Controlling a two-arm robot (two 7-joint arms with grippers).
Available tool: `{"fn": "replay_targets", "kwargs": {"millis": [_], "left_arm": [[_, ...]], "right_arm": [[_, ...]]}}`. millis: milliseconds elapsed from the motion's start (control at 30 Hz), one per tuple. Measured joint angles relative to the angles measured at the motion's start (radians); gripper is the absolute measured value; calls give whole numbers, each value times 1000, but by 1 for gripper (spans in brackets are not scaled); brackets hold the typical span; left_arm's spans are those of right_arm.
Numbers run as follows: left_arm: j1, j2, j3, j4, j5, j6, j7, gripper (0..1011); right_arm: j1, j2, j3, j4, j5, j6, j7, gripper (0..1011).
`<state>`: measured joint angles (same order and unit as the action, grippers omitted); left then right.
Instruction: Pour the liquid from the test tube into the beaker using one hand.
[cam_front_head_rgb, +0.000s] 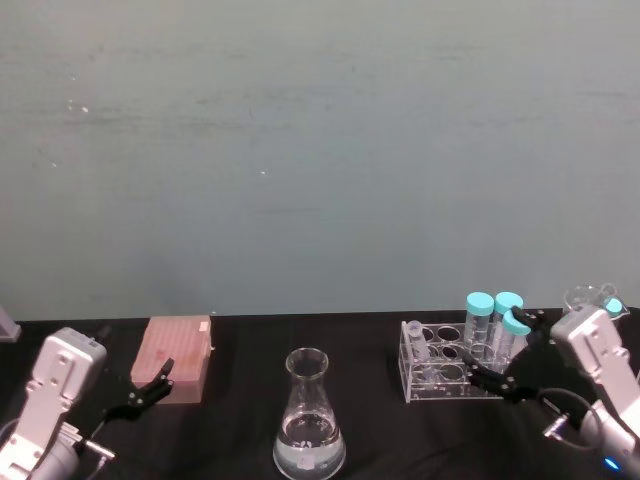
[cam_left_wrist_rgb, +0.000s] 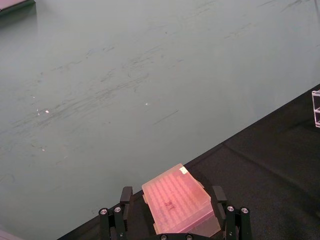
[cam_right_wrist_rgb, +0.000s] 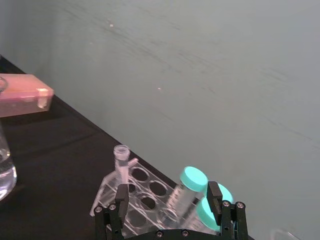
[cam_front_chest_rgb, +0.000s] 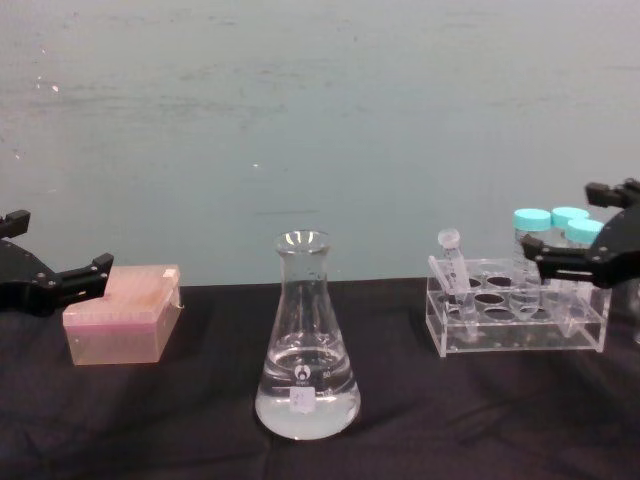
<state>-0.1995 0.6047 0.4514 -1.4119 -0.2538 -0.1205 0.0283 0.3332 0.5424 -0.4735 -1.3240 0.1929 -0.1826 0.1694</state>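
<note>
The beaker, a clear conical flask, stands at the table's front centre with clear liquid pooled in its base. The slim uncapped test tube leans in the left end of the acrylic rack; it also shows in the head view and the right wrist view. I cannot tell whether it holds liquid. My right gripper is open at the rack's right end, close to the teal-capped tubes, holding nothing. My left gripper is open at the far left.
A pink tip box lies at the left, just ahead of the left gripper. A clear glass vessel sits behind the right arm. A grey-green wall backs the black table.
</note>
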Motion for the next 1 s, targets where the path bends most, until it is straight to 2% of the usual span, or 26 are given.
{"fn": "replay_targets", "kwargs": {"millis": [200,667,1000], "left_arm": [[0,0,0,0,0,0,0,1000],[0,0,0,0,0,0,0,1000],[0,0,0,0,0,0,0,1000]], "right_arm": [[57,-39,-12,69,2,-16,75,1000],[186,-115,-6,257,53,-41,265,1000],[234,-147,-3,336,53,-46,334,1000]]}}
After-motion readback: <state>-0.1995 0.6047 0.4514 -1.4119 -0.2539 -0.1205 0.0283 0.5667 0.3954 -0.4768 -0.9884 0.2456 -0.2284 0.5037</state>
